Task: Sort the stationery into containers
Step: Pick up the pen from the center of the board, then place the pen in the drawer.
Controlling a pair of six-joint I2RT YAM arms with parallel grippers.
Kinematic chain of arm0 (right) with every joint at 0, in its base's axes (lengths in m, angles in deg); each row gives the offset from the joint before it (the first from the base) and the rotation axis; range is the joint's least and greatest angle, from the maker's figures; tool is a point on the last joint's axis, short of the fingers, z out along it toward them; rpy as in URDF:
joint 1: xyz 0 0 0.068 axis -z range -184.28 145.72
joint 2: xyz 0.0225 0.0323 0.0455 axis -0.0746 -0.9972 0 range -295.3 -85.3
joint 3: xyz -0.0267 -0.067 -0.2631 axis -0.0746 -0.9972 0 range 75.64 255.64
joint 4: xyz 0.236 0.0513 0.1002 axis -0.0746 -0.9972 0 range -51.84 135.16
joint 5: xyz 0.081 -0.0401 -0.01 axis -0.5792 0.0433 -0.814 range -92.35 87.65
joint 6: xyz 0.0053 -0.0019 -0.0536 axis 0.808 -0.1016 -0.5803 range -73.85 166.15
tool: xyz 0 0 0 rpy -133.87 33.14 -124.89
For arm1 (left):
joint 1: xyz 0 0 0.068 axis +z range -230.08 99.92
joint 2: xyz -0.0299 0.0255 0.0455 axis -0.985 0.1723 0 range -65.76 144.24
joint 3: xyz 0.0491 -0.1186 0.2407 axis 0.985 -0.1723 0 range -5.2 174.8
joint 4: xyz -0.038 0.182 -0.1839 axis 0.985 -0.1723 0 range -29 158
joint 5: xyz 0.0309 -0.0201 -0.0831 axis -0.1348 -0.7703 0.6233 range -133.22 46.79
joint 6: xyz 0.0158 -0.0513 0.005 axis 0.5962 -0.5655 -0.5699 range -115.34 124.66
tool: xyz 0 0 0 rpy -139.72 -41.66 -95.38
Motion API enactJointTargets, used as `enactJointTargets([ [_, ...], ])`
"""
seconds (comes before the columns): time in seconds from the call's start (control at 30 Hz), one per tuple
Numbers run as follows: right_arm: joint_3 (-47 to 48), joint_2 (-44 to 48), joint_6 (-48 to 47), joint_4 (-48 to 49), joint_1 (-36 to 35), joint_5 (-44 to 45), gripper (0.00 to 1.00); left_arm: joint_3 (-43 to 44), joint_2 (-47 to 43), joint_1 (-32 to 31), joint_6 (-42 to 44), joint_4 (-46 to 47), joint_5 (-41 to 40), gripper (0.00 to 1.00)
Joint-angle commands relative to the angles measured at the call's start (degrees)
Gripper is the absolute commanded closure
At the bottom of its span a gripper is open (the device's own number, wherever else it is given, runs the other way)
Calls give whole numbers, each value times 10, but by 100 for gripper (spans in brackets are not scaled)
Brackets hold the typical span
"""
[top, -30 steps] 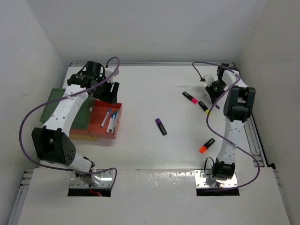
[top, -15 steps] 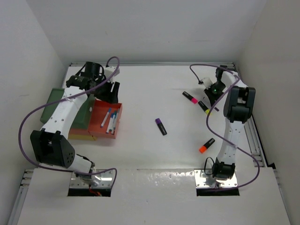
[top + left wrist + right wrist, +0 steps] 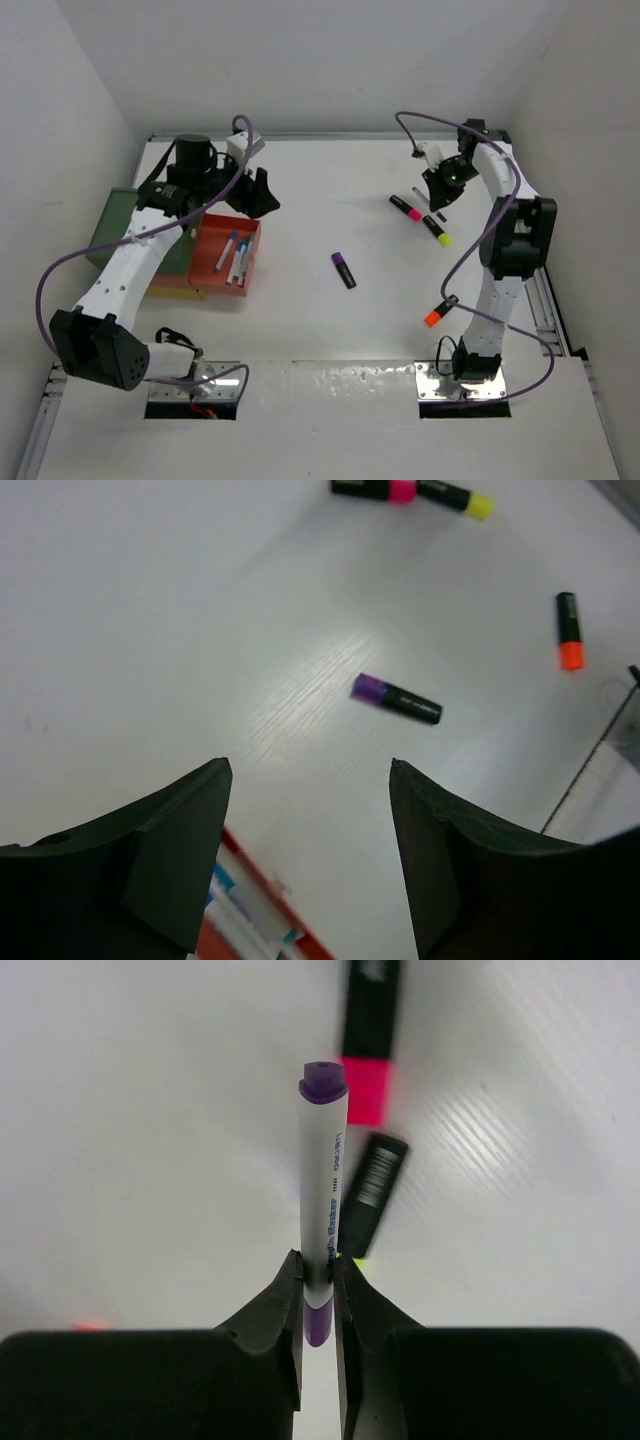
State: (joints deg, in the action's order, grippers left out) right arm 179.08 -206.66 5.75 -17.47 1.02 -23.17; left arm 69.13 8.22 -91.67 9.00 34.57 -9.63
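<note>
While the right gripper [image 3: 318, 1265] is clamping tight on a thin white pen with purple ends [image 3: 323, 1180], the pen is sticking straight out past the fingertips. It's being held over two black highlighters on the white table [image 3: 300, 190]. One has a pink cap [image 3: 368, 1050] and the other a yellow cap [image 3: 436, 229], and they're lying almost end to end at the far right. Nearer the arm's base, a black highlighter with an orange cap [image 3: 440, 311] is lying on its own.

Over on the left, the left gripper [image 3: 310, 770] is hanging with its jaws spread wide, gripping nothing, just past the far corner of the red-orange rectangular tray [image 3: 205, 262]. Two white pens with blue caps [image 3: 231, 250] are lying side by side in that tray. A dark green tray [image 3: 110, 225] is sitting to its left and a yellow tray [image 3: 170, 292] is peeking out at the near edge. A black highlighter with a purple cap [image 3: 396, 699] is lying mid-table, well apart from everything.
</note>
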Motion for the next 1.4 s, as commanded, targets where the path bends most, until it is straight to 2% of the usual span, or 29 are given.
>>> enactJointTargets([
  [0.0,-44,103,4,-12,-48,-101,100,-5,16,-25,-57,80,82,29],
  [0.13,-134,190,4,45,-137,-133,100,-24,33,-35,-155,157,154,28],
  [0.37,-331,349,-40,258,-225,-143,100,-98,57,-40,-361,303,224,26],
  [0.53,-423,428,-81,384,-264,-157,100,-123,62,-57,-346,289,232,23],
  [0.67,-460,447,-136,428,-292,-179,100,-136,71,-69,-352,296,242,19],
  [0.83,-501,455,-187,518,-339,-180,100,-139,73,-87,-353,296,247,19],
  [1.2,-520,448,-254,615,-388,-168,100,-175,62,-100,-334,257,201,21],
  [1.37,-539,454,-301,643,-402,-171,100,-182,64,-101,-375,301,237,23],
])
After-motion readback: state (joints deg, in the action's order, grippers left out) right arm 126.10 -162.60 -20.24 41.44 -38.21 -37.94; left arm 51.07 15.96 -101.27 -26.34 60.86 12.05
